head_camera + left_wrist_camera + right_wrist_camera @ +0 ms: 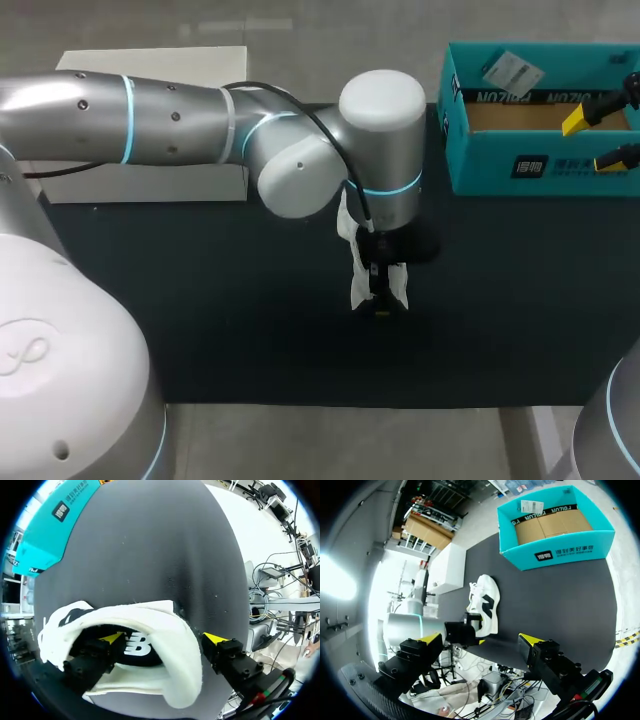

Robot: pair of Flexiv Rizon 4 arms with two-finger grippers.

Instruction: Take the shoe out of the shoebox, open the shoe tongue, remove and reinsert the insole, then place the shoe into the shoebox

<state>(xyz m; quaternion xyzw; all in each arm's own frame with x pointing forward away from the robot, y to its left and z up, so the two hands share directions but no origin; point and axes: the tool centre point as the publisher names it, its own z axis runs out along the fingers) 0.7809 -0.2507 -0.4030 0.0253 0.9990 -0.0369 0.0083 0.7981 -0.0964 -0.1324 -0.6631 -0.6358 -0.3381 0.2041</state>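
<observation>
Your left pincer stands apart, not clamped. One finger is sunk inside the shoe, resting over the dark insole. The other finger is outside the white heel collar, right against its padded wall. The collar sits between the two yellow tips, but the inner finger is well off it, so nothing is squeezed. The shoe's opening faces up at the pincer, and its toe end points away from the fingers.

In the head view, your left pincer hangs straight down from its wrist. Only strips of the white shoe show beside and below it. Under the shoe is the black mat, which spreads out ahead of the fingers. Beyond the mat and to one side, well apart from the shoe, you can see the teal shoebox.

Your right pincer is also apart, with nothing between its fingers. It hangs high, and the head view puts the right pincer over the near wall of the shoebox. Ahead of it the right wrist view shows the shoebox open, brown inside, with a paper tag at its far wall. The shoe lies on the mat well apart from the box. A white block sits just past the shoe.
</observation>
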